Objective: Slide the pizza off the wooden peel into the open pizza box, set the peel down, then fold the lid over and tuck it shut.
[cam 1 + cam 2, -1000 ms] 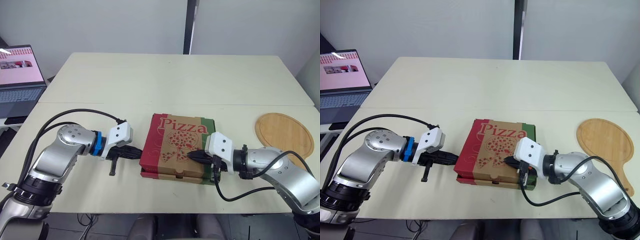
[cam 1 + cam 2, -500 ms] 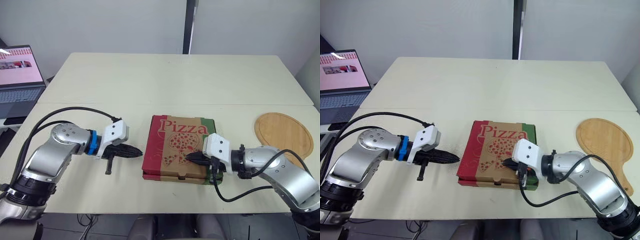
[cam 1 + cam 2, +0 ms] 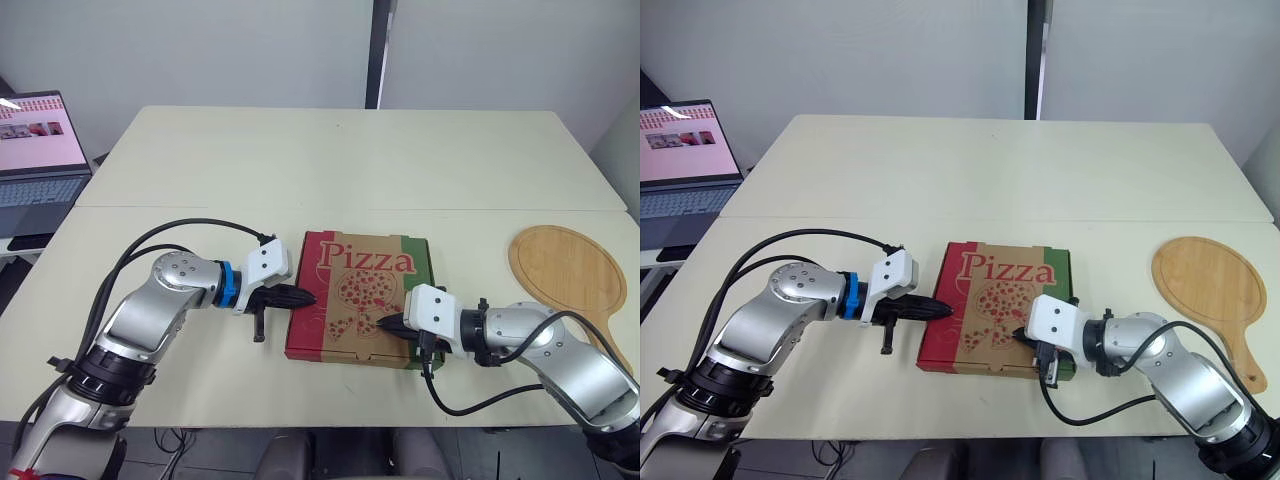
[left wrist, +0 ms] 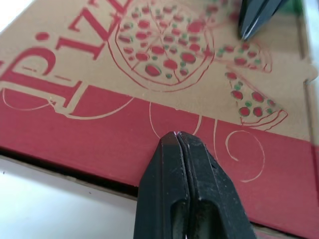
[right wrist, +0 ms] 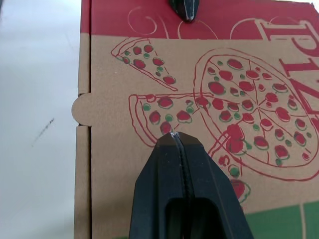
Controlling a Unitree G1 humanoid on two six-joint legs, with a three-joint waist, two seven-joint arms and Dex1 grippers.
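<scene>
The pizza box (image 3: 362,295) lies closed near the table's front edge, its printed lid (image 5: 199,99) flat on top. My left gripper (image 3: 309,296) is shut, its tip on the lid's red left border (image 4: 124,129). Over the lid's right front part my right gripper (image 3: 382,324) is shut too, tip resting on the pizza print. The round wooden peel (image 3: 570,267) lies flat on the table to the right of the box, handle toward the front right. The pizza is hidden inside the box.
A laptop (image 3: 40,160) stands open on a side table at the far left. Cables loop from both wrists beside the box. The table (image 3: 330,160) behind the box is bare.
My left gripper has moved right from beside the box onto its left border. The lid has settled flatter, and the right gripper has shifted slightly toward the front.
</scene>
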